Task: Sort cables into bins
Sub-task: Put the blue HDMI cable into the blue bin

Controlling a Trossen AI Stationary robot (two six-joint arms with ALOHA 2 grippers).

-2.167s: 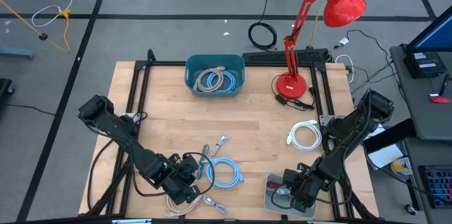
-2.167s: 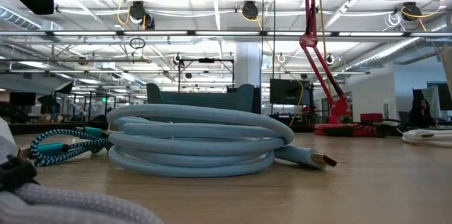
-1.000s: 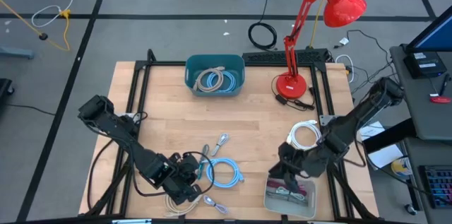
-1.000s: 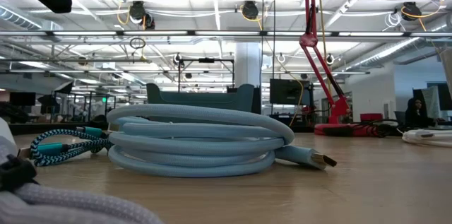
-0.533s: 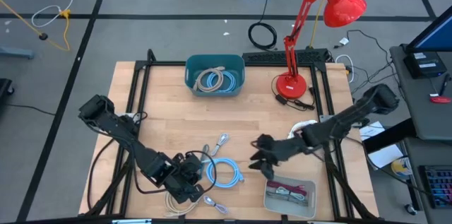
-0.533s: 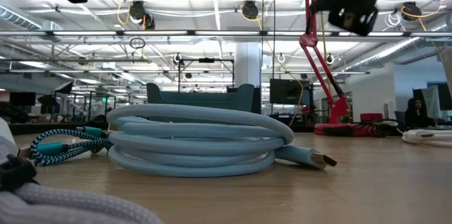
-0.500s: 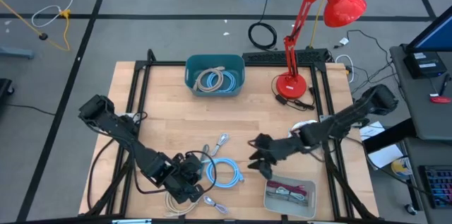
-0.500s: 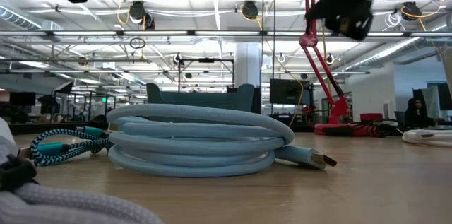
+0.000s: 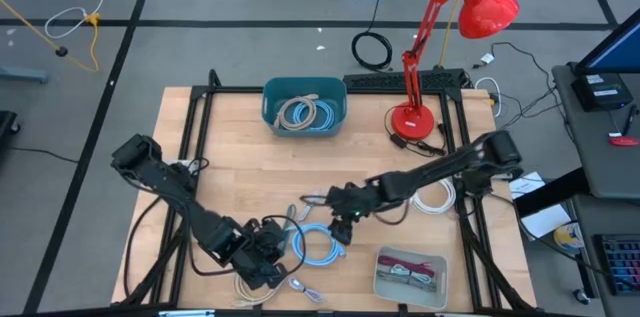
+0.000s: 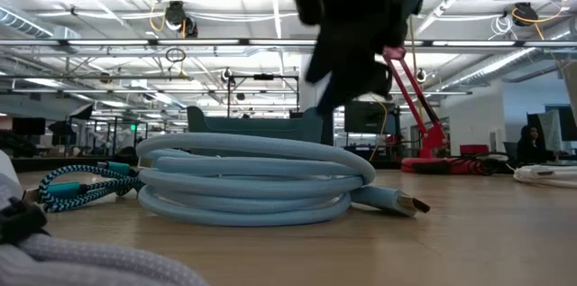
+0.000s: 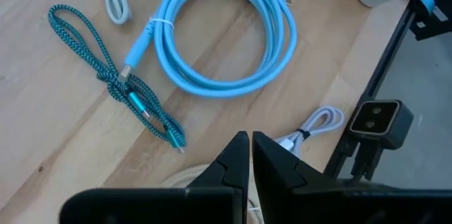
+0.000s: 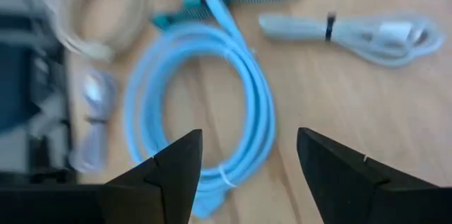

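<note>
A light blue cable coil point(image 9: 318, 244) lies flat on the table near the front middle. My right gripper point(image 12: 251, 160) hangs open just above it, touching nothing; it shows in the high view point(image 9: 340, 222) too. Beside the coil lie a teal braided cable point(image 11: 120, 83) and a grey cable point(image 12: 367, 30). My left gripper point(image 11: 251, 146) is shut at the front left point(image 9: 265, 262), next to a beige coil point(image 9: 255, 292). The teal bin point(image 9: 305, 105) at the far middle holds coils. In the grey tray point(image 9: 410, 277) at the front right lie short pieces.
A red desk lamp point(image 9: 410, 117) stands at the far right, its arm reaching up. A white coil point(image 9: 435, 195) lies at the right edge under my right arm. A small white cable point(image 11: 311, 128) lies near the front edge. Bare wood lies between the teal bin and the coils.
My right gripper has risen from the grey tray and swept toward the table's left, ending over the light blue coil. The pieces stay in the tray.
</note>
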